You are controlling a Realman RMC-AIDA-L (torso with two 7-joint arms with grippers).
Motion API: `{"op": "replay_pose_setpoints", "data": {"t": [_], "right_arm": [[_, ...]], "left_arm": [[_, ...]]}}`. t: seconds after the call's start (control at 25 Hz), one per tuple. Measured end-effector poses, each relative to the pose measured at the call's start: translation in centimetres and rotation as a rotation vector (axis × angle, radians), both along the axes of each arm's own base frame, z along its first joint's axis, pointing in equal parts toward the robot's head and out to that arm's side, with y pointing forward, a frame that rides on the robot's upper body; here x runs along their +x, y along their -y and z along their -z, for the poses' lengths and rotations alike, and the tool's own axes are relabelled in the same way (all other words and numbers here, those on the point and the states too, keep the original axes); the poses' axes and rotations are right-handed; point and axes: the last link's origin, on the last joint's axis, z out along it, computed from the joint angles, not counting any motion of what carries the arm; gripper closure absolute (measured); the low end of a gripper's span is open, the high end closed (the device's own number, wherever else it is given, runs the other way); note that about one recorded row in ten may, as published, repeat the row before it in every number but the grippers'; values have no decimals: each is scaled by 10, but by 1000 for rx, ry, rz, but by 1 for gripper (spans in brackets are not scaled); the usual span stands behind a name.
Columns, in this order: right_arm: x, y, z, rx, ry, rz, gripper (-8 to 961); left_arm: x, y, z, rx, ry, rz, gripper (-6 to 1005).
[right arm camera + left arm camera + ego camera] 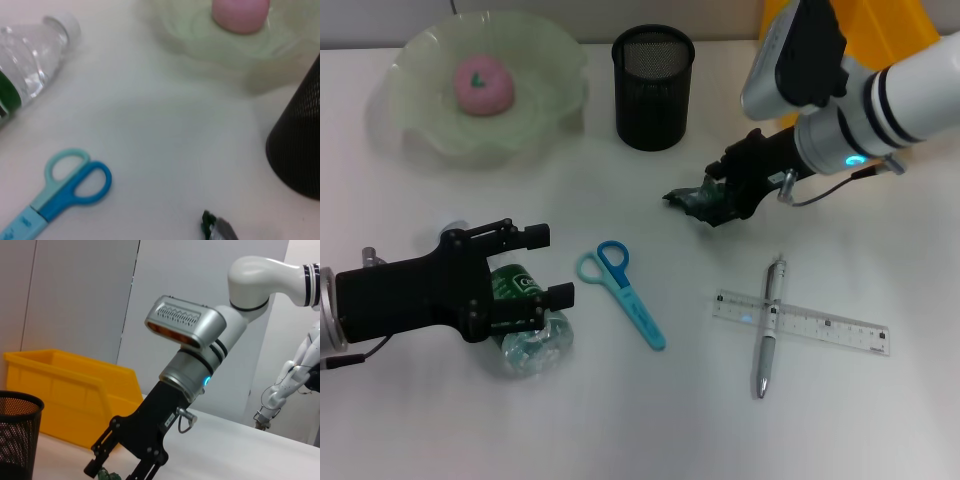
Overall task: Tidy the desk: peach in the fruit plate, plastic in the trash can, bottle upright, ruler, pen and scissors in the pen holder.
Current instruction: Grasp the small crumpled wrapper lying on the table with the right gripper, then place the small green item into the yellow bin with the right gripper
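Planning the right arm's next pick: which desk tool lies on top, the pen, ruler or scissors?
The pen: it lies crosswise over the ruler; the scissors lie apart.

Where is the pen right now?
In the head view the pen lies on the desk at the robot's right, crossed over the ruler, with the scissors to its left and the right end effector farther back.

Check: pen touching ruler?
Touching. Head view: the pen lies straight across the ruler, overlapping it, no gap.
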Motion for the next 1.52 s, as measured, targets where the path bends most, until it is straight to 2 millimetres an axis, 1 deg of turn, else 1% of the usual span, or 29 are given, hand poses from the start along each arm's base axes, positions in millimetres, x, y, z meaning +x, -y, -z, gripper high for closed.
{"op": "replay_pose_setpoints", "data": {"t": [0.16, 0.4, 0.6, 0.76, 0.84, 0.96, 1.08, 1.12, 1.2, 1.36, 1.44, 1.52], "right_arm": [[4, 1, 6, 11, 16, -10, 214], [4, 2, 8, 18, -8, -15, 459], [1, 5, 2, -2, -37, -12, 677], [1, 12, -13, 1, -113, 8, 713], [-2, 19, -24, 5, -196, 16, 730], [-4, 31, -47, 29, -363, 15, 754], [5, 47, -66, 68, -539, -14, 791], [10, 51, -69, 85, -584, -26, 813], [21, 60, -73, 128, -673, -42, 813], [41, 73, -69, 215, -805, -64, 814], [46, 76, -70, 254, -838, -74, 814], [53, 76, -78, 332, -870, -78, 814]], "left_arm": [[0, 0, 0, 0, 2, 1, 187], [1, 0, 1, 1, 6, 2, 187], [1, 0, 0, 1, 7, 2, 186], [2, 0, 0, 1, 8, 3, 186], [2, -1, 0, 1, 9, 3, 186], [4, -2, 0, 1, 11, 7, 186], [4, -3, -1, 1, 11, 8, 186], [4, -3, -1, 4, 13, 8, 187], [4, -3, -1, 5, 14, 7, 187], [5, -4, -1, 6, 14, 8, 187], [6, -5, -1, 2, 17, 9, 187], [8, -7, -1, -2, 19, 8, 187]]}}
